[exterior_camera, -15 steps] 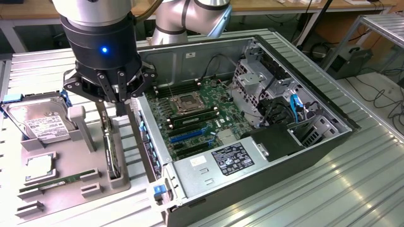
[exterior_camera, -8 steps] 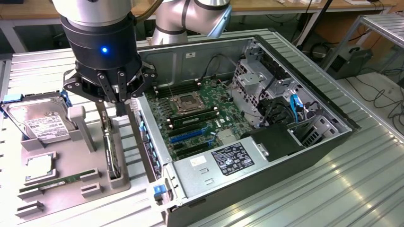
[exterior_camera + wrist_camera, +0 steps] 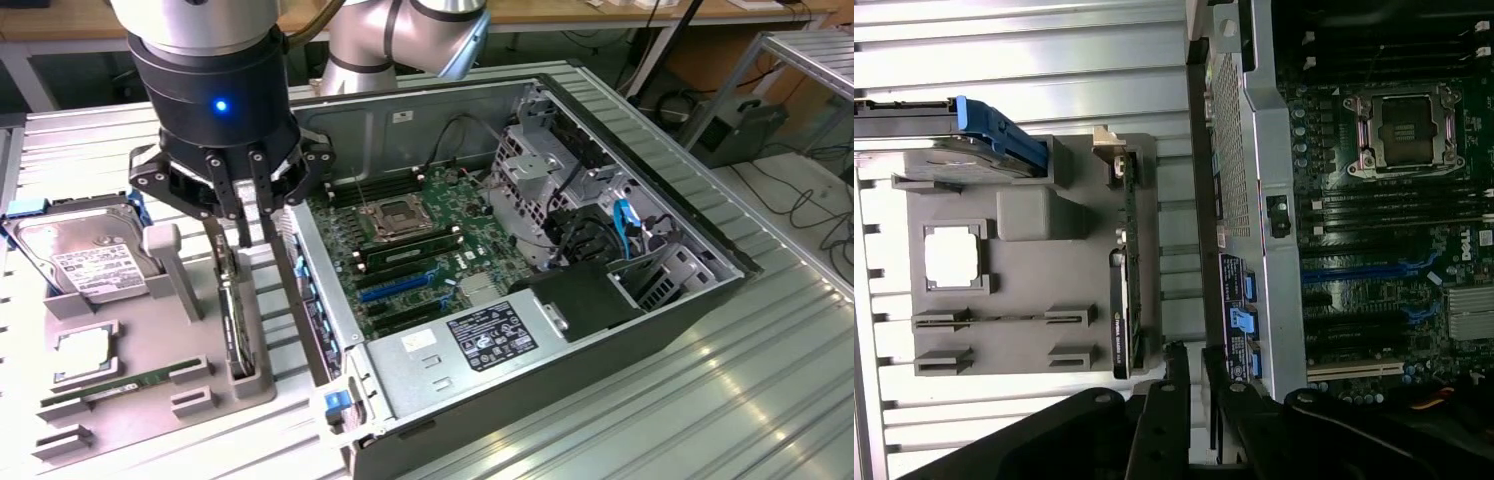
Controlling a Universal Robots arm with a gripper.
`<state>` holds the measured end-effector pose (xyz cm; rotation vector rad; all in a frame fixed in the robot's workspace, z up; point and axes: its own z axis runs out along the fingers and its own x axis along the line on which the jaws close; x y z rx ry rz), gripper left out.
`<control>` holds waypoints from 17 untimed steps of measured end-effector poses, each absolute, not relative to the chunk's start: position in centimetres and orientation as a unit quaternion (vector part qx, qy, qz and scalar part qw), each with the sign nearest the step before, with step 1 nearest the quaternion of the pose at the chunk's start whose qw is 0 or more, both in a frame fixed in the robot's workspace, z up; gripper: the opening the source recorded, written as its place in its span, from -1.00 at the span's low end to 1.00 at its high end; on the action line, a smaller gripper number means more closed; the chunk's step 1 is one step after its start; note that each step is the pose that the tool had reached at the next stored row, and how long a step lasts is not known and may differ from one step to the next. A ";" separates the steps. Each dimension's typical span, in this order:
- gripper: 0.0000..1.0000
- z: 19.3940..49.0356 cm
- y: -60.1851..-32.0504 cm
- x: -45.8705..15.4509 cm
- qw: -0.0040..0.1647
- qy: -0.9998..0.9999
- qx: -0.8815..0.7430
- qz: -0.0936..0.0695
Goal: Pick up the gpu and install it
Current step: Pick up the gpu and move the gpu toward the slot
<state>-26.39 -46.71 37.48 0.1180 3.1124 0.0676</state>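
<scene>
The gpu (image 3: pixel 239 325) is a slim black card standing on edge in a slot of the grey holder tray (image 3: pixel 200 375), beside the open computer case. In the wrist view the gpu (image 3: pixel 1122 300) runs along the tray's edge nearest the case, its silver bracket at one end. My gripper (image 3: pixel 256 232) hangs just above the card, fingers pointing down, close together and holding nothing. From the wrist, the gripper (image 3: pixel 1195 368) sits over the gap between tray and case wall, a little off the card's end.
On the tray (image 3: pixel 1034 215) lie a silver hard drive (image 3: pixel 87 258) in a blue frame, a CPU chip (image 3: pixel 83 345) and a green RAM stick (image 3: pixel 114 385). The open case (image 3: pixel 534 330) shows its motherboard with blue expansion slots (image 3: pixel 400 285). The metal case wall (image 3: pixel 1254 200) stands close to the gpu.
</scene>
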 end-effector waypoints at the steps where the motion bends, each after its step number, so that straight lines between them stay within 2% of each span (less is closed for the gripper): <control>1: -0.53 37.5 -46.7 -26.4 0.013 0.999 0.038 0.022; 3: -0.29 37.5 -46.7 -26.4 0.013 0.999 0.038 0.022; 4: -0.29 37.5 -46.7 -26.4 0.013 0.999 0.038 0.022; 5: -0.15 37.5 -46.7 -26.4 0.013 0.999 0.038 0.022; 17: -0.15 37.3 -46.7 -26.4 0.013 0.999 0.038 0.022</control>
